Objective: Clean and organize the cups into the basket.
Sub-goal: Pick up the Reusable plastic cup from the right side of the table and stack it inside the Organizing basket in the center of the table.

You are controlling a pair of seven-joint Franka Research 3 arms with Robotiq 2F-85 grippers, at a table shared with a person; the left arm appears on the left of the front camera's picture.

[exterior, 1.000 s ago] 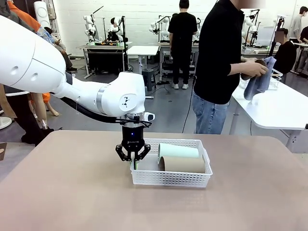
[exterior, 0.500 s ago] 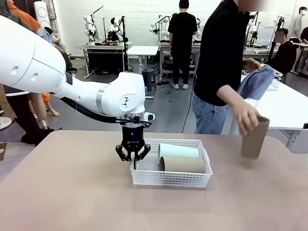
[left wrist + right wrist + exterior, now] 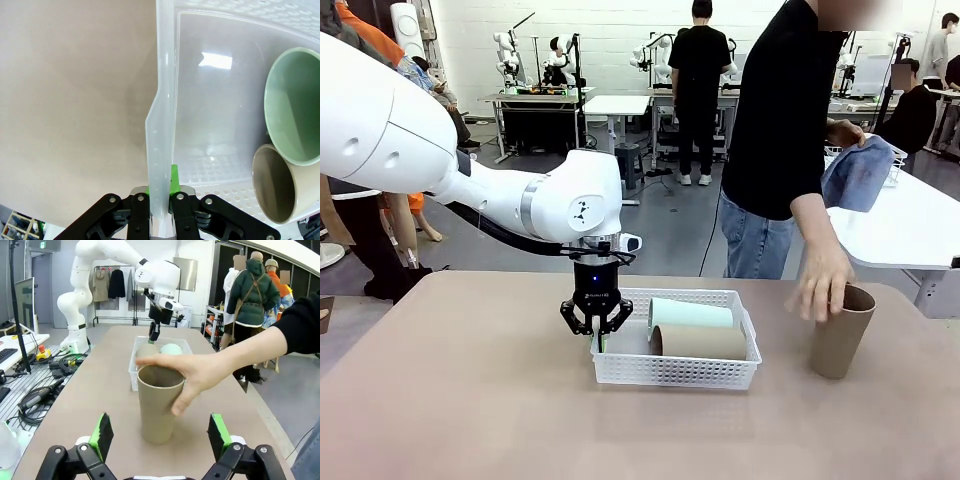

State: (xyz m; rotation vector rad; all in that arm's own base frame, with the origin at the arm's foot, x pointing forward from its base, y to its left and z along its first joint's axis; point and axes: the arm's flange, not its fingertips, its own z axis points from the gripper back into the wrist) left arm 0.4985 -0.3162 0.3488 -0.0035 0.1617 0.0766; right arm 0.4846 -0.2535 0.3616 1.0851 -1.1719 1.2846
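Tan table (image 3: 470, 400), shared with a person standing at the far side. Near its middle, a shallow white mesh basket (image 3: 675, 371). Inside it, two cups lying on their sides, side by side and touching: a mint-green cup (image 3: 690, 313) along the far wall, a tan cup (image 3: 700, 342) along the near wall. Both open mouths turned toward the basket's left end.

Left gripper (image 3: 600, 337) pointing straight down at that left end. Fingers closed on the basket's short wall, thin plastic rim pinched between the green pads — seen close up from the left wrist, with bare table on one side of the wall and the two cup mouths on the other.

Toward the robot's right, well apart from the basket, a second tan cup (image 3: 840, 345) standing upright, mouth up. Person's hand (image 3: 820, 288) resting on its rim, fingers curled down the side. Person's other hand up at chest height, holding a blue cloth (image 3: 855, 172).

Right gripper (image 3: 160, 436) well above the table, aimed at the upright cup. Fingers spread wide, gripping nothing — cup ahead of the gap, clear of both pads.
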